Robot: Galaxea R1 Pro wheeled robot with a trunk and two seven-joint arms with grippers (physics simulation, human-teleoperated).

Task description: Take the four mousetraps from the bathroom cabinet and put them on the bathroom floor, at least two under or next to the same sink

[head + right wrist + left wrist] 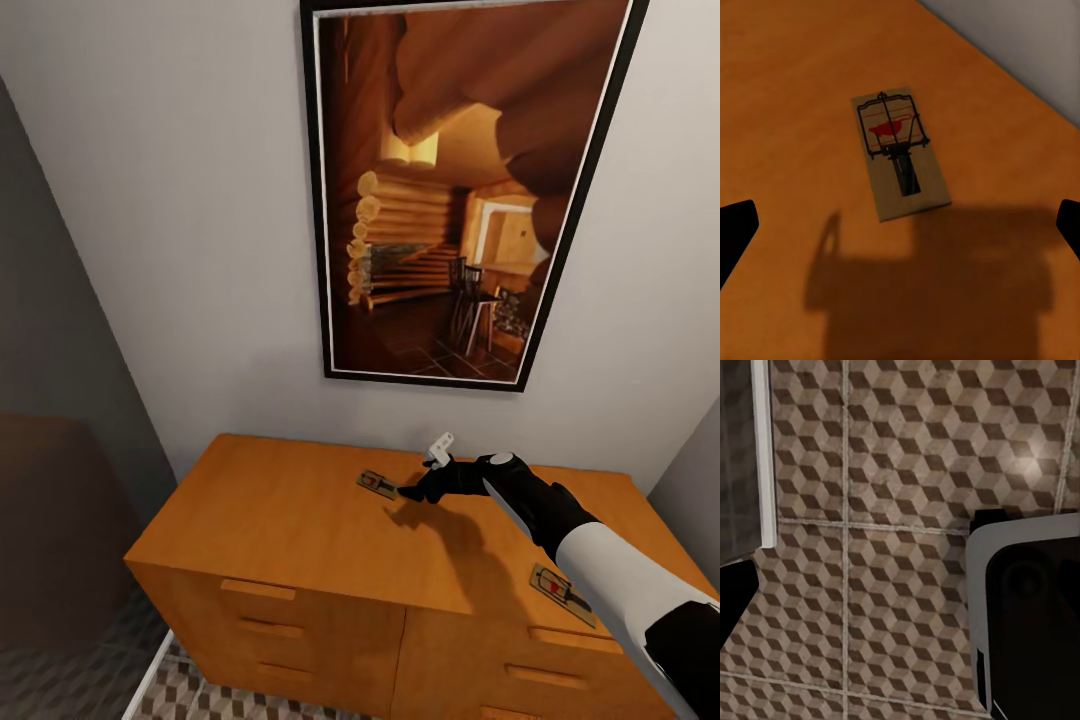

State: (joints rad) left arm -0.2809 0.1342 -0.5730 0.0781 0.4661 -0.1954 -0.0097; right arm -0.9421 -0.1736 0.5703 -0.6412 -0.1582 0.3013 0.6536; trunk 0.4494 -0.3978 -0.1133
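The right gripper (408,494) hovers low over the top of the cabinet (300,520), just beside a mousetrap (377,485) that lies flat near the back wall. In the right wrist view the same trap (900,154) is between the two dark fingers (735,232), which stand wide apart and touch nothing. A second trap (562,594) lies at the front edge of the cabinet top, partly behind the right forearm. Only these two are seen; where the other two are, I cannot tell.

The left wrist view looks down on the floor (900,450) with its cube-pattern tiles. The left fingers are probably the dark shapes at the edges of that view, but whether they are apart or together cannot be told.

The step in hand seems to be the reach for the back trap, so no trap from this cabinet top is on the floor yet. The next move calls for lowering the fingers around the thin board and closing on its long sides. The board is very flat, so the fingers may slide over it or push it toward the wall.
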